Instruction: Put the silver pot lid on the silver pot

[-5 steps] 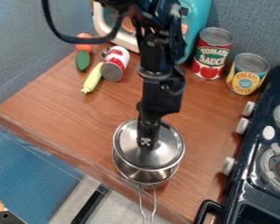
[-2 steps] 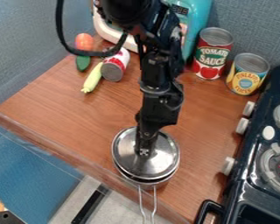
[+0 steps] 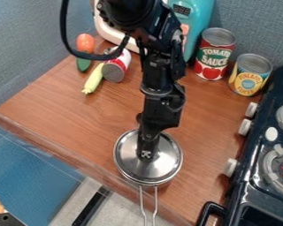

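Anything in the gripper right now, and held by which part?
That cannot be told: the gripper is at the middle of the silver pot lid, hiding any hold there.

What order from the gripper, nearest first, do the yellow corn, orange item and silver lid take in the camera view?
1. Silver lid, at the gripper.
2. Yellow corn, upper left.
3. Orange item, upper left, beyond the corn.

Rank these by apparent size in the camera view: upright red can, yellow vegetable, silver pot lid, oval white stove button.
1. Silver pot lid
2. Upright red can
3. Yellow vegetable
4. Oval white stove button
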Action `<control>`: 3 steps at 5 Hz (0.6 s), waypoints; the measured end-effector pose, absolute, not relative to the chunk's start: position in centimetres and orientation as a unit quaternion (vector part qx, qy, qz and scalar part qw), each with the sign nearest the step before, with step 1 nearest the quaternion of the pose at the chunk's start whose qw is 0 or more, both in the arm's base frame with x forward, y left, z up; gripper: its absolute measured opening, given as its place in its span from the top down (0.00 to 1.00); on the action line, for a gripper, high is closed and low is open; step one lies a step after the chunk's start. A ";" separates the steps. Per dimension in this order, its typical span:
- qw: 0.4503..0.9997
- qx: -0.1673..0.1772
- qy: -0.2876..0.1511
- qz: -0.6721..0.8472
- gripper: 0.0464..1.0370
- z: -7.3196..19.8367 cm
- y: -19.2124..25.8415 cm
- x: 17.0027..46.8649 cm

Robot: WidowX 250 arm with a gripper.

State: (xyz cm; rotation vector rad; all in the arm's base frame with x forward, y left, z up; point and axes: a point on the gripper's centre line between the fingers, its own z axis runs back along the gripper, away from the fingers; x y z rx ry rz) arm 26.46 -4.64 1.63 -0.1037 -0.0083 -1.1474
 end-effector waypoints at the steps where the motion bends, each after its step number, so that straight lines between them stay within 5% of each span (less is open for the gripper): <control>1: 0.837 -0.047 0.000 -0.545 0.58 1.7 -4.7 26.0; 3: 0.833 -0.048 0.002 -0.551 0.06 2.1 -4.6 25.0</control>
